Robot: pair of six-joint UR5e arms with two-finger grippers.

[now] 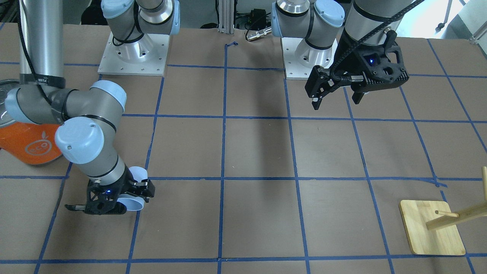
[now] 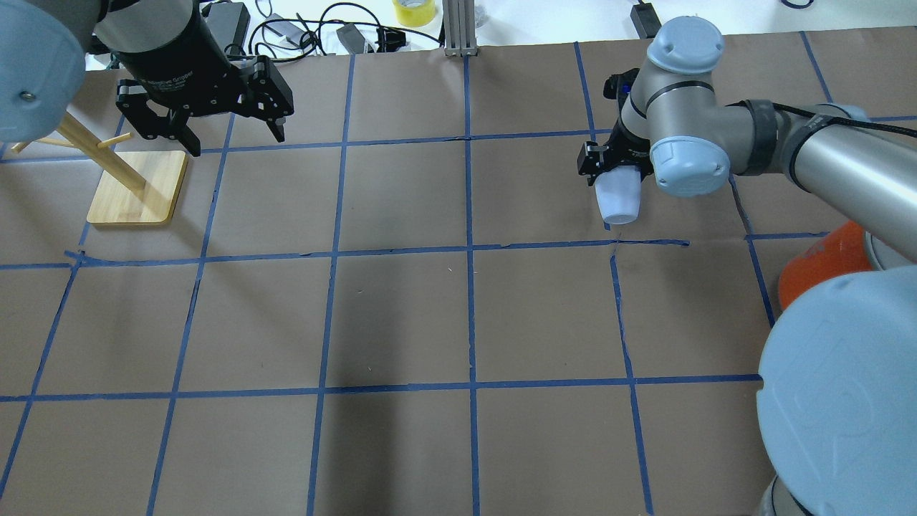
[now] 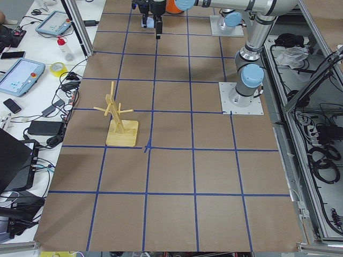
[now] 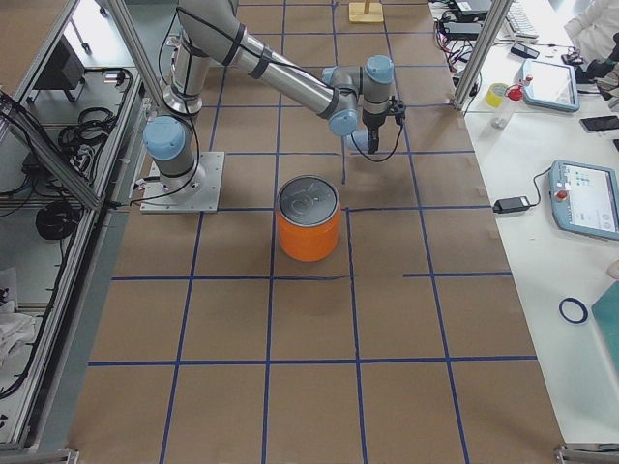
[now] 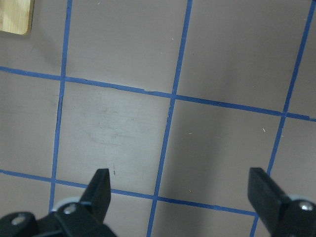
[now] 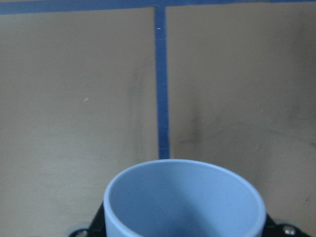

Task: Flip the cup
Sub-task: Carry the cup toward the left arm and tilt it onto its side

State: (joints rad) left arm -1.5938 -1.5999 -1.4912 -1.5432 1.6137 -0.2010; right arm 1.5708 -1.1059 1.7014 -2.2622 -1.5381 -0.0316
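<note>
The pale blue cup (image 2: 620,203) is held in my right gripper (image 2: 616,170), which is shut on it near its rim. The cup is tipped on its side over the table, its rounded base toward the robot. In the front-facing view the cup (image 1: 134,204) sticks out under the right gripper (image 1: 127,197). The right wrist view looks into the cup's open mouth (image 6: 182,202). My left gripper (image 2: 236,140) is open and empty, high above the table near the wooden stand. It also shows in the front-facing view (image 1: 336,99) and in the left wrist view (image 5: 180,190).
A big orange can (image 1: 30,146) with a silver lid stands beside the right arm and also shows in the overhead view (image 2: 824,265). A wooden peg stand (image 2: 136,188) sits at the table's left end. Blue tape lines grid the brown table.
</note>
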